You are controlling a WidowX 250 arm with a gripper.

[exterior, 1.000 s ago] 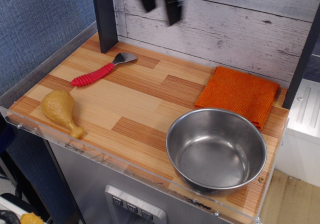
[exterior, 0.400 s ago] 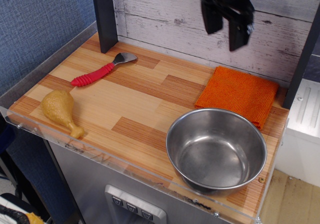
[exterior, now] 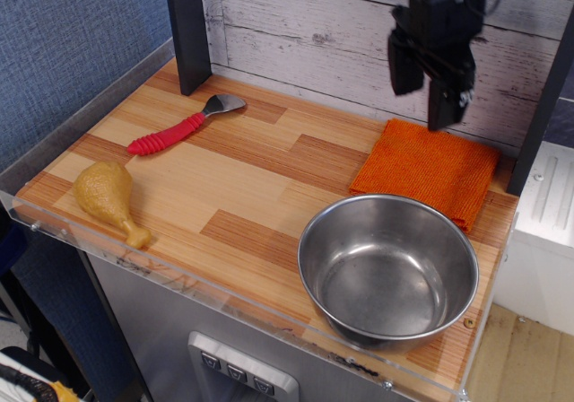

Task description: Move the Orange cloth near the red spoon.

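The Orange cloth (exterior: 427,170) lies flat and folded at the back right of the wooden table top, just behind the steel bowl. The red spoon (exterior: 182,126) lies at the back left, red ridged handle toward the front left, grey metal head toward the dark post. My gripper (exterior: 423,101) hangs above the cloth's back edge, fingers pointing down, open and empty, not touching the cloth.
A steel bowl (exterior: 387,268) stands at the front right, close to the cloth. A tan toy chicken drumstick (exterior: 108,198) lies at the front left. A dark post (exterior: 187,27) stands at the back left. A white plank wall (exterior: 314,34) closes the back.
My gripper has moved from the top centre to the right and down, and now hangs over the orange cloth. Nothing on the table has moved.
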